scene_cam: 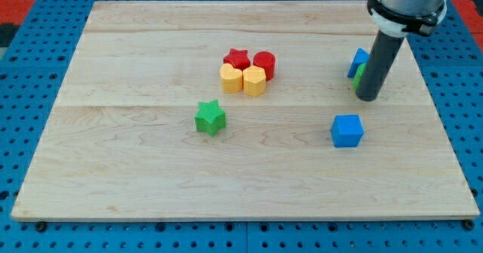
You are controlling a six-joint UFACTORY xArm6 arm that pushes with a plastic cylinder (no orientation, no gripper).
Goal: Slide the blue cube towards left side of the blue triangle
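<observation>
The blue cube point(347, 131) lies on the wooden board at the view's right, below centre. The blue triangle point(358, 61) lies above it near the view's right, partly hidden behind my rod. A green block point(360, 75) touches the triangle and is mostly hidden by the rod; its shape cannot be made out. My tip point(369, 98) rests on the board just below the triangle and green block, above and slightly right of the blue cube, apart from it.
A red star point(237, 58), a red cylinder point(264, 63), a yellow block point(231, 78) and a yellow hexagonal block point(254, 81) cluster at the top centre. A green star point(210, 118) lies left of centre. The board's right edge point(441, 124) is close.
</observation>
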